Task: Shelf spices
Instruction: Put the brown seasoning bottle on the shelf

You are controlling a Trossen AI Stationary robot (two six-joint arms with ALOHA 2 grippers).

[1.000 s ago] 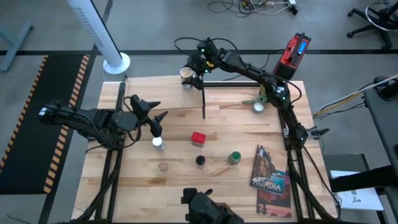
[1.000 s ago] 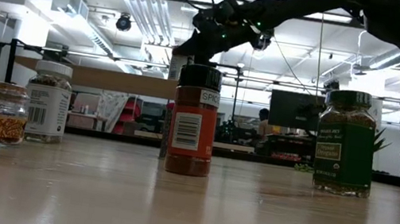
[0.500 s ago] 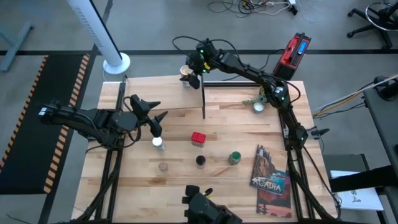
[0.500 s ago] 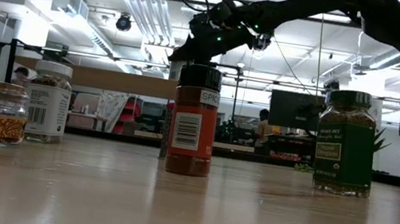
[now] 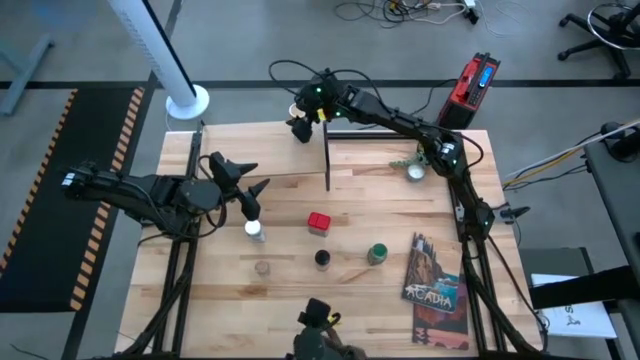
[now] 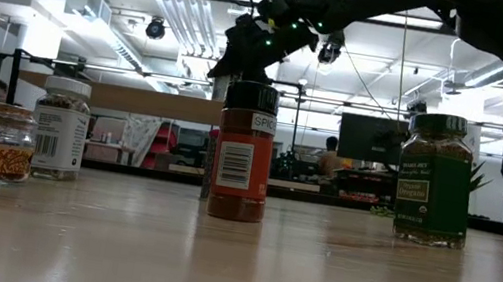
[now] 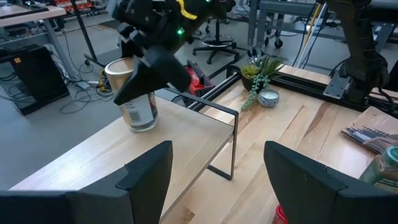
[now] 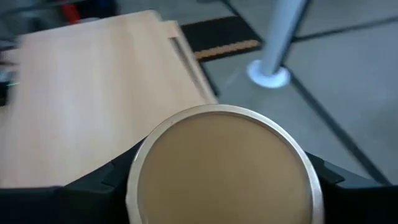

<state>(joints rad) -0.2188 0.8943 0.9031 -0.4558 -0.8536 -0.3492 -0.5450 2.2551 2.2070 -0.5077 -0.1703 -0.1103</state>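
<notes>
Tan canister (image 7: pixel 138 94): upright on the shelf (image 7: pixel 155 144) top near its far corner, at about 11 o'clock on the table in the high view; tan lid (image 8: pixel 225 165) seen from above in the right wrist view.
Right gripper (image 5: pixel 300 112): directly over the canister, fingers spread either side of it; contact cannot be told.
Left gripper (image 5: pixel 250 190): at 9 o'clock of the table, jaws wide, holding nothing, above the white-capped jar (image 5: pixel 255 230).
Red tin (image 5: pixel 318 222): table centre.
Dark-capped jar (image 5: pixel 322 259): at 6 o'clock from the tin.
Green-lidded jar (image 5: pixel 377 254): at 4 o'clock from the tin.
Acadia book (image 5: pixel 436 288): at 4 o'clock on the table (image 5: pixel 230 300).
Potted plant (image 5: pixel 414 168): at 2 o'clock.
</notes>
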